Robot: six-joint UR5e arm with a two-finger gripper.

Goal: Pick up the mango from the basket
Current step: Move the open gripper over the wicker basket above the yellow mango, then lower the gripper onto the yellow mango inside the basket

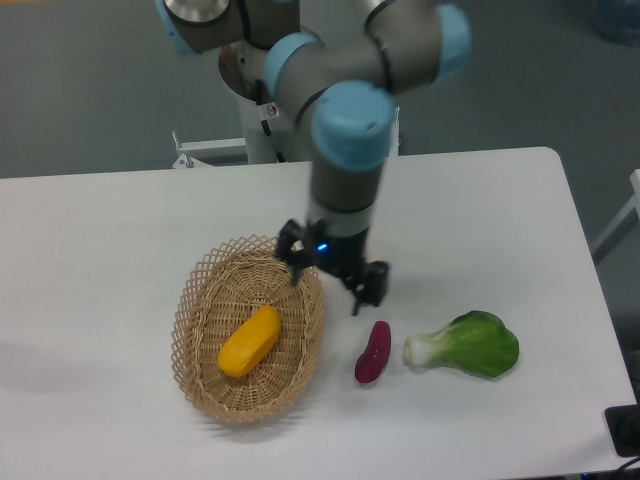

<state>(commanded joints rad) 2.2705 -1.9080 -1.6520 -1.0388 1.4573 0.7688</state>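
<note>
The mango (250, 341), a smooth yellow-orange oval fruit, lies tilted in the middle of the oval tan wicker basket (196, 300) on the white table. My gripper (327, 285) hangs over the basket's right rim, up and to the right of the mango, apart from it. Its two dark fingers are spread wide, one finger (294, 262) over the basket's inner edge and the other just outside the rim. The gripper is open and holds nothing.
A small purple sweet potato (373, 352) lies just right of the basket, below the gripper. A green bok choy (468, 345) lies further right. The table's front edge runs close below the basket. The arm's base stands at the back.
</note>
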